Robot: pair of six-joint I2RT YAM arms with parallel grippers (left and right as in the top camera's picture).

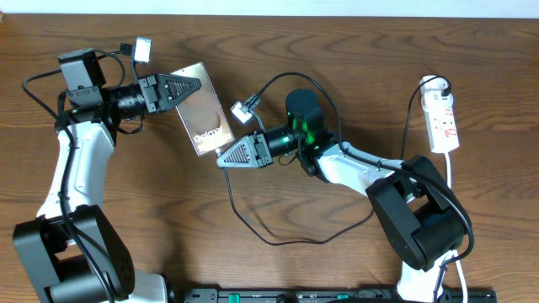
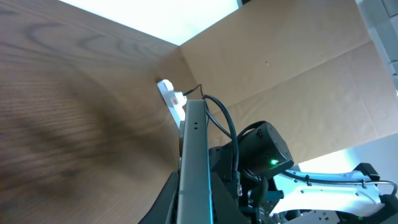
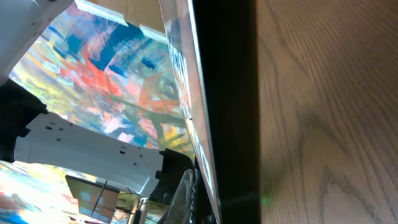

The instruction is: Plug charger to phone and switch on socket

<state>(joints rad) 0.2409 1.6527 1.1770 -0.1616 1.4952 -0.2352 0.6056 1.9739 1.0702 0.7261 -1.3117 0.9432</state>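
from overhead, left claw [image 1: 194, 86] grasps phone [image 1: 209, 114], right claw [image 1: 221, 157] clenched at its end; wrist views: edge only.

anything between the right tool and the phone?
The cable's white plug. The right tool sits right at the lower end of the phone, which the left tool clamps at its upper end. The charger cable trails from the right tool's tip back over the table, not across the phone.

The table [image 1: 337, 46] is matt grained wood, the phone [image 1: 206, 114] glossy (mirror-like up close), the socket [image 1: 444, 122] smooth white plastic.
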